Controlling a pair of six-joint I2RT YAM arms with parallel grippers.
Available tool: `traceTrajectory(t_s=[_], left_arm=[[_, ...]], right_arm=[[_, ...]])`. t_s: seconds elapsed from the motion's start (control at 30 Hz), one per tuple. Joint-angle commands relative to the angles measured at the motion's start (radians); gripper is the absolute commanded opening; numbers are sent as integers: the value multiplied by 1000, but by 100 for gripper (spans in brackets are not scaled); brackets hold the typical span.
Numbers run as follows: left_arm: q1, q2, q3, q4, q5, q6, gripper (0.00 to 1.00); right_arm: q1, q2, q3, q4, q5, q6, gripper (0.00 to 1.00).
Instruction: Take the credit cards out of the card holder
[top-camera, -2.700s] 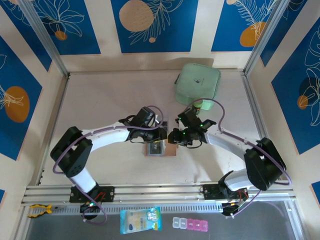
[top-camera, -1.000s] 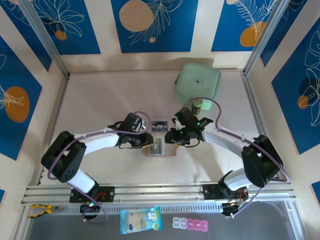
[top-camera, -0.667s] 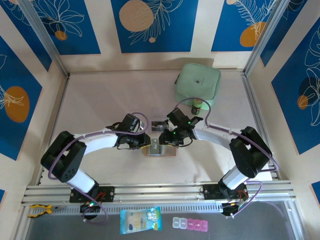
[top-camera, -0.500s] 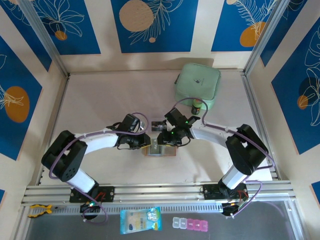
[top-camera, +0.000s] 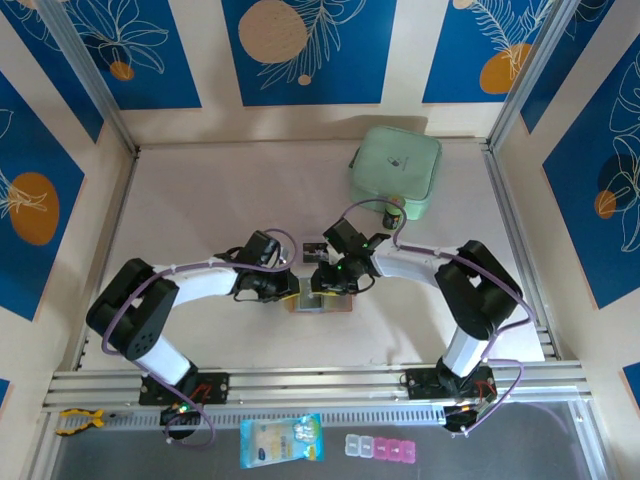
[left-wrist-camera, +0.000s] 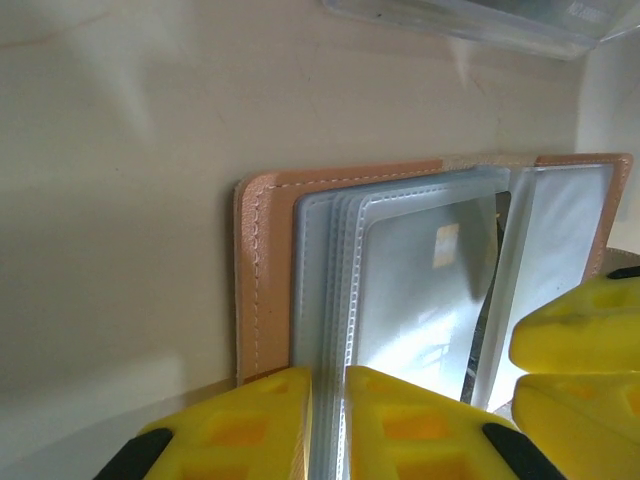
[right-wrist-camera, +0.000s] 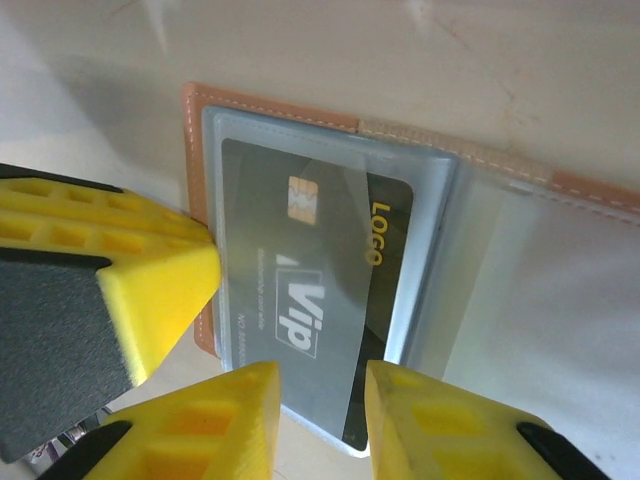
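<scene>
The salmon-tan card holder (top-camera: 340, 303) lies open on the table, its clear sleeves fanned out (left-wrist-camera: 400, 270). My left gripper (left-wrist-camera: 328, 375) is part open at the near edge of the sleeve stack, beside the leather cover (left-wrist-camera: 262, 270). A dark grey credit card (right-wrist-camera: 320, 290) with pale "Vip" lettering sits in the top sleeve, its lower end sticking out. My right gripper (right-wrist-camera: 322, 385) hovers open over that end, one finger on each side. From above, both grippers (top-camera: 297, 288) (top-camera: 318, 285) meet over the holder. A small clear plastic box stands just behind them.
The mint-green zip pouch (top-camera: 396, 170) rests at the back right. The left gripper's yellow finger (right-wrist-camera: 100, 280) crowds the holder's left edge. A blue packet (top-camera: 282, 440) and a pill box (top-camera: 380, 447) lie below the front rail.
My right gripper has swung left from beside the holder to over its open sleeves. My left gripper's jaws have closed in on the sleeve stack. The holder has stayed put.
</scene>
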Motion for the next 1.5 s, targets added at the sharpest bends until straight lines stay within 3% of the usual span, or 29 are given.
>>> traceTrajectory(t_s=[0.0,0.7,1.47], left_arm=[[9,19,-15,-6,11,16,17],[9,28,-3,-17,6,20,16],[8,35,5,-18,6,22,16]], right_arm=[[9,20,27,15,-34,10,28],[11,62,25,33,-36,1,21],[15,27,37,-76,73,-22,27]])
